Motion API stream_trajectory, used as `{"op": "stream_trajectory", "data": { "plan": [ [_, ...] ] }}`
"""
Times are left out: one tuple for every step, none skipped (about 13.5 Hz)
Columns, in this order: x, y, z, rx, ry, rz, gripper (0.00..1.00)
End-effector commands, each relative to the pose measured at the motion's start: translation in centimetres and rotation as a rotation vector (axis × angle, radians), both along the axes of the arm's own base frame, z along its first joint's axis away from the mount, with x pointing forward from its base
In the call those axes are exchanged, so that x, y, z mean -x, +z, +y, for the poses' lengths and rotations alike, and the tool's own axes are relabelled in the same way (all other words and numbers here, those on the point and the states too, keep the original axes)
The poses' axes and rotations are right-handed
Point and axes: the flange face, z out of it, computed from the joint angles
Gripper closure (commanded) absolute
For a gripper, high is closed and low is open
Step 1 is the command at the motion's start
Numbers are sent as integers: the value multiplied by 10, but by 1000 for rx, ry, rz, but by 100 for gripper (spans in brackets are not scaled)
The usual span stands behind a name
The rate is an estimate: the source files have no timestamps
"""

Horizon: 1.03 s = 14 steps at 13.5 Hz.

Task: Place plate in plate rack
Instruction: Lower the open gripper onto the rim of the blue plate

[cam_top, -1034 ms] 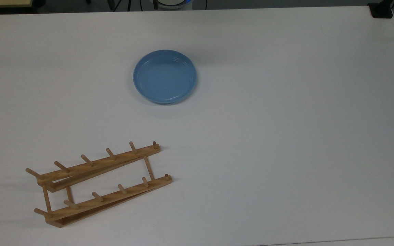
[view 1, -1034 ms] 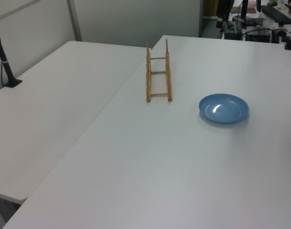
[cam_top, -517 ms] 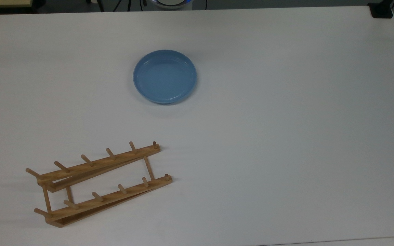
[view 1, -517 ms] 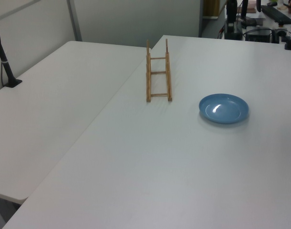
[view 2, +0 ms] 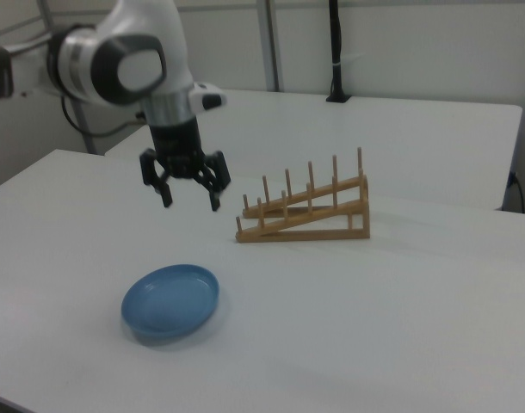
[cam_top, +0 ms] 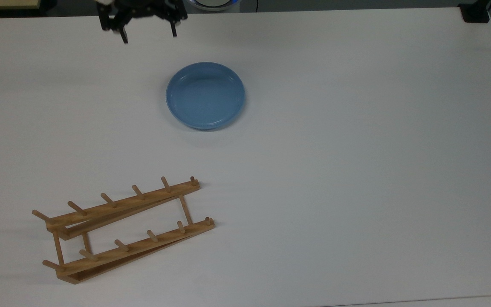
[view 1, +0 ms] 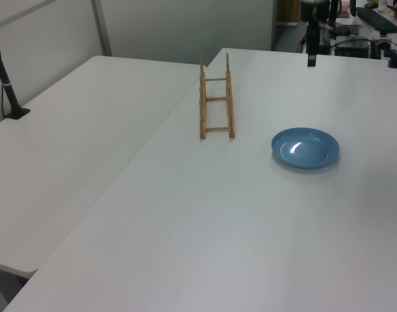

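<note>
While the hand (view 2: pixel 190 196) hangs spread wide, empty — partly cropped in the top view — the plate (view 2: pixel 170 300) lies flat.

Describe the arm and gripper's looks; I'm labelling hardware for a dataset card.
The arm is glossy white with rounded, bulbous joint housings; one joint carries a round grey end cap, and a dark band rings the segment behind it. A silvery-grey cylindrical wrist leads down to the gripper, which is black, with a wide angular body and two slim black fingers. No markings are legible.
</note>
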Motion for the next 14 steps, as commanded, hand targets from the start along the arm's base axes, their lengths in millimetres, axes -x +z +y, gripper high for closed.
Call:
{"op": "stream_trajectory", "data": {
  "plan": [
    [6, -67, -2, 17, 27, -54, 0],
    [4, -84, -2, 16, 29, -56, 0],
    [2, -97, -3, 13, 29, -52, 0],
    [-3, -118, -3, 8, 30, -33, 3],
    [-8, -131, -3, 4, 31, -24, 4],
    [-13, -146, -5, 2, 26, -29, 8],
    [-16, -155, -5, 1, 22, -30, 13],
    [-18, -164, -5, -2, 20, -21, 16],
    [-19, -174, -4, -4, 22, -12, 17],
    [-22, -184, -5, -6, 21, -11, 21],
    [-23, -193, -5, -9, 21, 0, 22],
    [-23, -201, -3, -11, 22, 12, 23],
    [-23, -207, -1, -13, 26, 21, 25],
    [-24, -211, -1, -14, 26, 22, 29]
  ]
}}
